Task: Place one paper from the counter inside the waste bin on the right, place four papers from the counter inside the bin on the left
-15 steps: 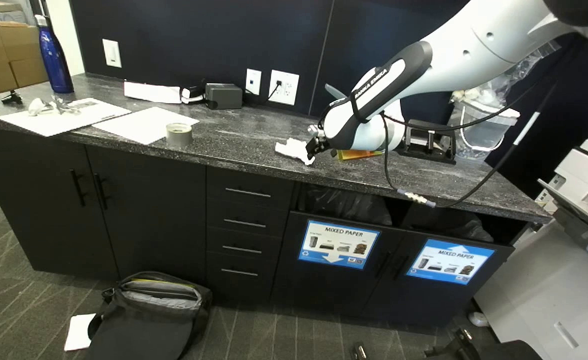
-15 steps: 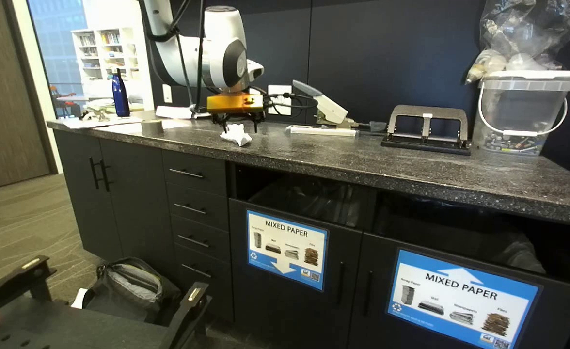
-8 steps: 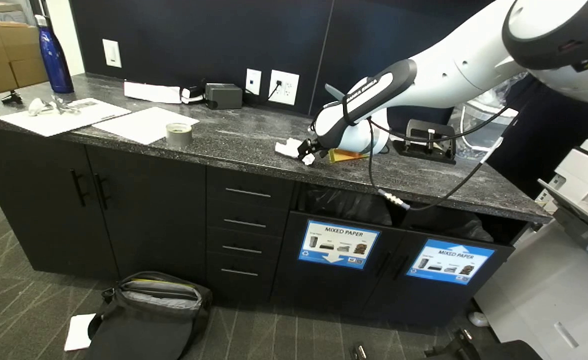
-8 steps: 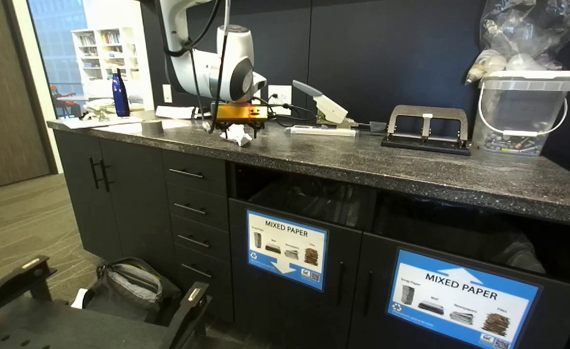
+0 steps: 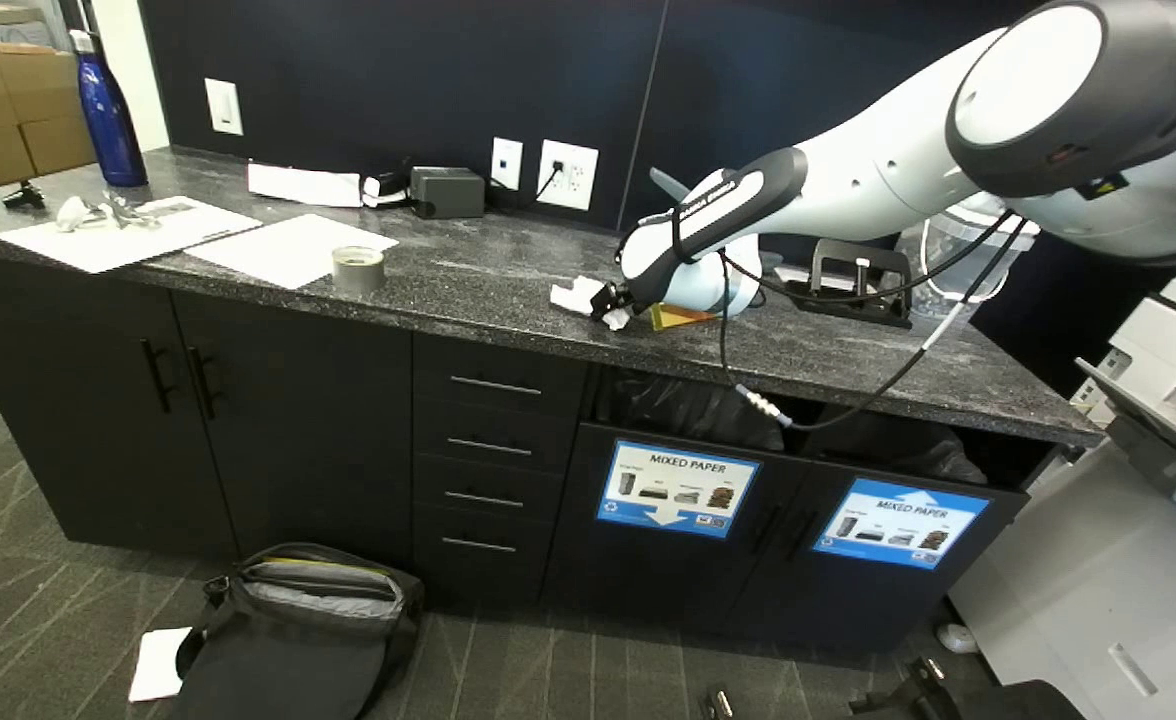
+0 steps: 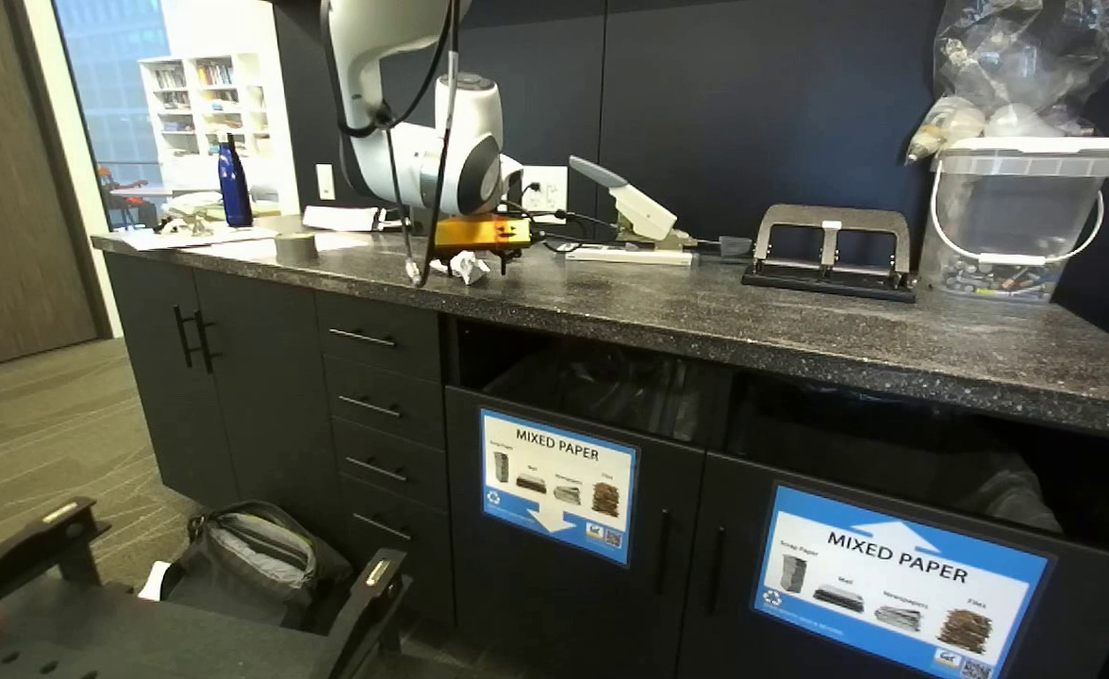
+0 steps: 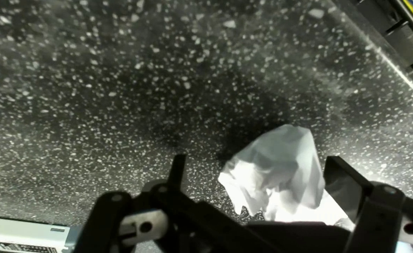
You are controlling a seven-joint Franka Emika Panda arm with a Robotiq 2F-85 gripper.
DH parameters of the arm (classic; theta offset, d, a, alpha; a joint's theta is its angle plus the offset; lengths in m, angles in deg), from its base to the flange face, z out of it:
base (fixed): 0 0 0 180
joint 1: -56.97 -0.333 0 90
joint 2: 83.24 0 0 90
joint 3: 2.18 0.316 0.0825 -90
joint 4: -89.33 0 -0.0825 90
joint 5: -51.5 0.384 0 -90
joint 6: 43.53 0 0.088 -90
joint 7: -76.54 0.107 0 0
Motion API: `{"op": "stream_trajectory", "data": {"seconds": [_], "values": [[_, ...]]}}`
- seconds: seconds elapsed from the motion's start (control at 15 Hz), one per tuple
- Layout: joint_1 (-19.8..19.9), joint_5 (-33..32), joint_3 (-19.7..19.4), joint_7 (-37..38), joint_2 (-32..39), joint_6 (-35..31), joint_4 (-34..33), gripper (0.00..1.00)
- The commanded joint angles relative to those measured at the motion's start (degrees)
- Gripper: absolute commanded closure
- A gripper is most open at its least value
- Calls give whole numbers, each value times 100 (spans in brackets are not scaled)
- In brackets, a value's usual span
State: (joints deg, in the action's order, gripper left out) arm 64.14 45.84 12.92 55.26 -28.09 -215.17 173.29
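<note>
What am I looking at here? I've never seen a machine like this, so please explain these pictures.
The white machine is a robot arm, ending in a two-fingered gripper. Two pictures come from cameras standing apart from it, showing a long dark counter. The close-up comes from a camera on its wrist, so the fingers appear at the bottom. On the counter are flat paper sheets, a roll of tape, a blue bottle, what looks like a stapler, a hole punch and a clear bucket. Nothing seems held: the fingers are open, with crumpled white paper between them, resting on the counter. Whether they touch it, I can't tell.
</note>
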Motion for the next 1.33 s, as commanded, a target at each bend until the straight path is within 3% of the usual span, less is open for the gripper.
{"op": "stream_trajectory", "data": {"seconds": [0.0, 0.27, 0.6, 0.73, 0.93, 1.27], "values": [[-79, -142, 22, -171, 333, -44, -534, 26], [-267, -157, -236, -10, 336, 54, -610, 58], [-589, -123, -691, 423, 16, 606, -289, 89], [-712, -165, -935, 537, -190, 953, -44, 93], [-783, -169, -1070, 601, -536, 1201, 494, 90], [-798, -226, -1380, 772, -1203, 1092, 1608, 90]]}}
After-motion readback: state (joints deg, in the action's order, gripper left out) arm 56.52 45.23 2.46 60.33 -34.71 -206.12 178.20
